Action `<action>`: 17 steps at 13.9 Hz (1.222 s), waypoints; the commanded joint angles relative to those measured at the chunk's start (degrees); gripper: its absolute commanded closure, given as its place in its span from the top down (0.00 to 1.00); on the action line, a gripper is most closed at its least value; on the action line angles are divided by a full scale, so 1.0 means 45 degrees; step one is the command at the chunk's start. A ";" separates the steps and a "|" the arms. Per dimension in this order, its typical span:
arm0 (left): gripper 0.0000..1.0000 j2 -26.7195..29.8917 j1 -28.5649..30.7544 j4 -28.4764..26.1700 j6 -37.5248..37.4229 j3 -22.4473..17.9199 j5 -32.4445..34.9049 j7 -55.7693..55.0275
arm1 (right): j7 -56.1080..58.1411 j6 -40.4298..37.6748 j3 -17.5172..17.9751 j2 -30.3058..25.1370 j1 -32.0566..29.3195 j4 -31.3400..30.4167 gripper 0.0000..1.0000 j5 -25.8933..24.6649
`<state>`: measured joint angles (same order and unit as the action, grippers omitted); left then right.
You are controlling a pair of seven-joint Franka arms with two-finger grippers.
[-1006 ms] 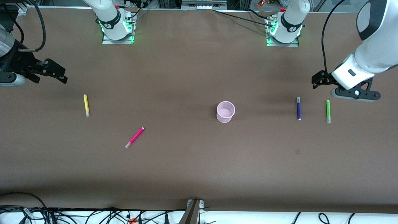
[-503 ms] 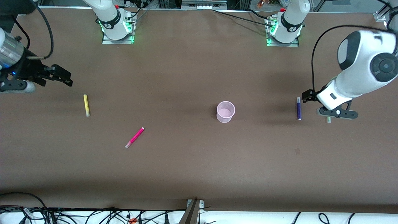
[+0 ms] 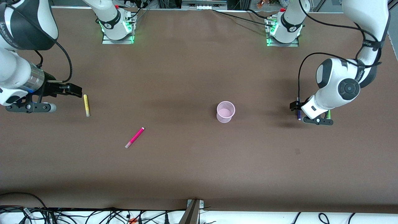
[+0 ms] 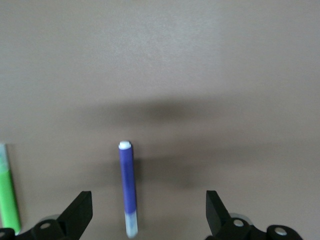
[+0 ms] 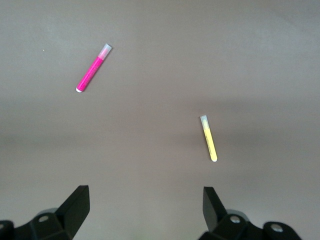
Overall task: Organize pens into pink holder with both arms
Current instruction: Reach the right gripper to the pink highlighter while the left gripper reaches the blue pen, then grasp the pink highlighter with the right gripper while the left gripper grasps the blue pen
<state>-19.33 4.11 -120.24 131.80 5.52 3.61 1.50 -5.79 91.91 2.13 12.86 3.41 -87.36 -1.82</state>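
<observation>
The pink holder (image 3: pixel 225 111) stands upright and empty on the table (image 3: pixel 192 161), with all four pens lying flat outside it. Toward the left arm's end from the holder, the left gripper (image 3: pixel 294 106) hangs low over the purple-blue pen (image 4: pixel 128 192), fingers (image 4: pixel 77 212) spread wide to either side of it without touching, the green pen (image 4: pixel 9 192) just beside. Toward the right arm's end from the holder, the right gripper (image 3: pixel 74 91) hangs high above the table, still away from the yellow pen (image 3: pixel 86 105), fingers (image 5: pixel 75 205) apart and empty; the magenta pen (image 3: pixel 134 137) lies nearer the front camera than the holder.
</observation>
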 commanded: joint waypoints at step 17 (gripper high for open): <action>0.52 -0.2111 0.0903 0.0157 0.2234 0.0082 0.1581 0.0273 | -0.8438 0.7402 0.0073 0.5361 0.2269 -0.1387 0.96 0.2494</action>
<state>-27.82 6.79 -120.17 140.88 5.41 9.03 1.94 -41.04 121.85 2.55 34.49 13.25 -94.55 8.61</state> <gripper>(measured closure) 0.396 0.018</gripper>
